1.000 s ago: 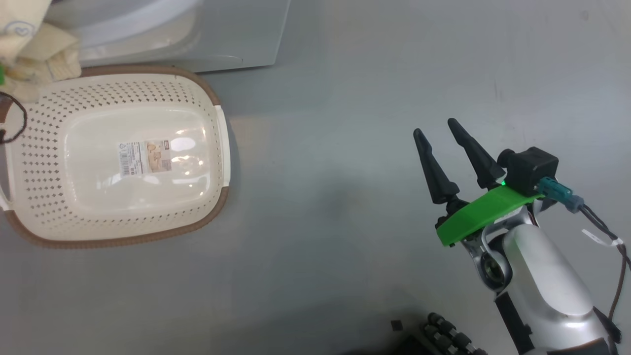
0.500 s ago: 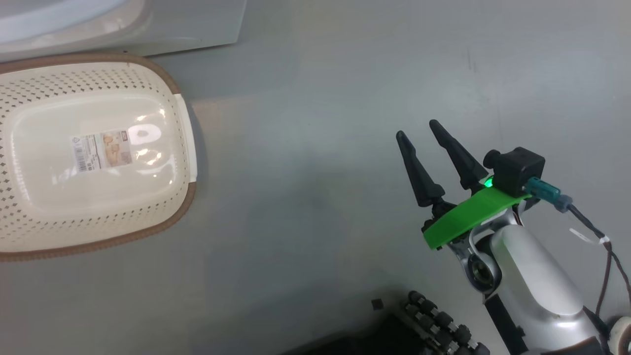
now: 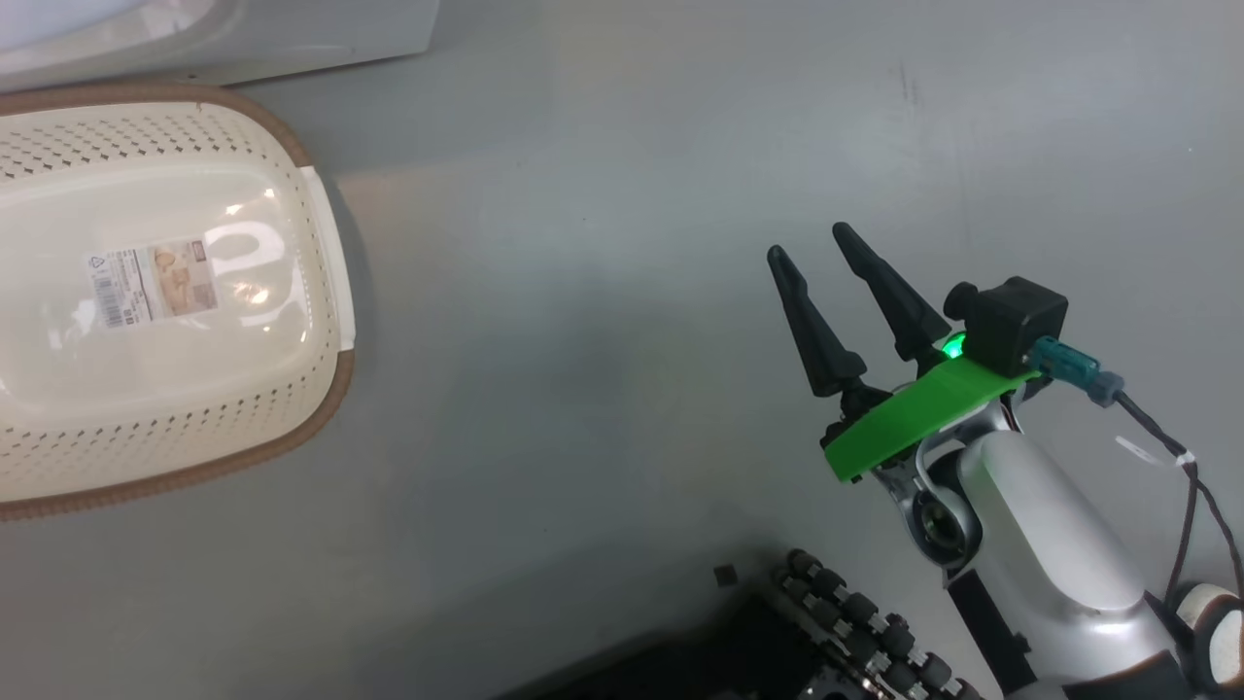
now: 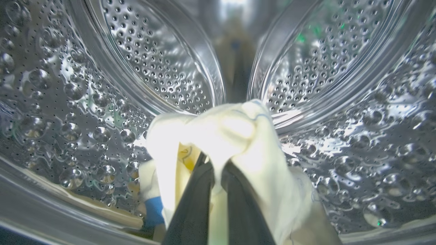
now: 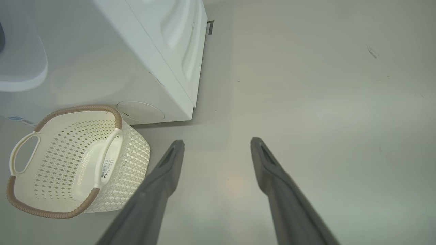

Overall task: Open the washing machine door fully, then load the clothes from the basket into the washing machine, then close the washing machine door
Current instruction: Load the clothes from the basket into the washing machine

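Cloth bundle, left wrist view: the clothes [image 4: 235,136] sit at centre frame, pinched between the 2 dark fingers of the left gripper [image 4: 216,163], which is clenched on the cream-yellow fabric; a blue trim patch [image 4: 154,211] shows at lower left. Perforated steel drum [image 4: 160,64] on all sides, so the bundle is inside the washing machine [image 5: 146,68], not yet let go. Head view: basket [image 3: 335,384] at the left edge on the grey floor [image 3: 603,340], its bottom bare but for a label sticker [image 3: 151,282]. Right gripper [image 3: 811,243] at right of centre, 2 fingers spread, grasping nothing, well apart from the basket. Right wrist view: basket at lower left, just beside the machine's front corner. Judgement: opening step done, since the arm reaches the drum; loading near its end. Left to do: release the bundle, withdraw the arm, shut the washing machine door, whose position I cannot tell.
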You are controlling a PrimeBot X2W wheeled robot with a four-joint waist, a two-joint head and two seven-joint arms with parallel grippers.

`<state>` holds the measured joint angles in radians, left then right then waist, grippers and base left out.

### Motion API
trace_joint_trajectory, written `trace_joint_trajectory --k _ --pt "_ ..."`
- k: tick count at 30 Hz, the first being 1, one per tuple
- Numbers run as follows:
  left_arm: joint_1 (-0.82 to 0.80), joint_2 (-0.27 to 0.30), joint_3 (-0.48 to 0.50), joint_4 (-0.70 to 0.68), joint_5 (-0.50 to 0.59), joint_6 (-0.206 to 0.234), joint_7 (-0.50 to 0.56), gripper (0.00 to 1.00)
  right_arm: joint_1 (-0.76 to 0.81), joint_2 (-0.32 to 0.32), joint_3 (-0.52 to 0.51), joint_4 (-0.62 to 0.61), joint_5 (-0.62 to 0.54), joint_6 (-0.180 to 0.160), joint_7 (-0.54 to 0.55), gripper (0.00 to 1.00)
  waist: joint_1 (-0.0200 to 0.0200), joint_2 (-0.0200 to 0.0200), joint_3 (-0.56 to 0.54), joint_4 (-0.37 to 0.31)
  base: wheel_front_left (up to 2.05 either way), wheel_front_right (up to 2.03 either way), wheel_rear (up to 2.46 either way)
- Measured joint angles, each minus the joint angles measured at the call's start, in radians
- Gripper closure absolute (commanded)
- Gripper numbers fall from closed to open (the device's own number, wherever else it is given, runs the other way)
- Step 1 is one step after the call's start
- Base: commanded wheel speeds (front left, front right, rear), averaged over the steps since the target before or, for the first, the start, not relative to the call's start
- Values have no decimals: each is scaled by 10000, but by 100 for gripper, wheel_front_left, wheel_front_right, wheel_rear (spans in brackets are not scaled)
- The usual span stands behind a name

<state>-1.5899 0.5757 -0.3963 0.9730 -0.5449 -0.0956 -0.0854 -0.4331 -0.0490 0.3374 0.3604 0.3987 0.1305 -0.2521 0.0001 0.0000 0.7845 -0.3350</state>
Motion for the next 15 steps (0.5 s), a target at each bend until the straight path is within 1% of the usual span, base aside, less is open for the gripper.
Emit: trace_joint_trajectory --k 2,12,13,14,15 --pt "-135 -77 -196 493 219 8 81 100 -182 0 119 -2 63 0 0 0 0 0 144 -8 0 0 0" --pt "-865 -274 -612 1507 598 -4 -123 100 -302 0 224 -19 167 0 0 0 -1 0 346 -120 0 0 0" --pt "-887 -282 -625 1584 606 -6 -146 82 -302 0 222 -17 178 0 0 0 -1 0 346 -124 0 0 0" --pt "-897 -297 -635 1659 606 -8 -224 82 -304 0 221 -12 197 0 0 0 -1 0 343 -123 0 0 0" --pt "-902 -305 -665 1712 608 -17 -324 53 -306 0 219 -8 209 0 0 0 -1 0 340 -120 0 0 0"
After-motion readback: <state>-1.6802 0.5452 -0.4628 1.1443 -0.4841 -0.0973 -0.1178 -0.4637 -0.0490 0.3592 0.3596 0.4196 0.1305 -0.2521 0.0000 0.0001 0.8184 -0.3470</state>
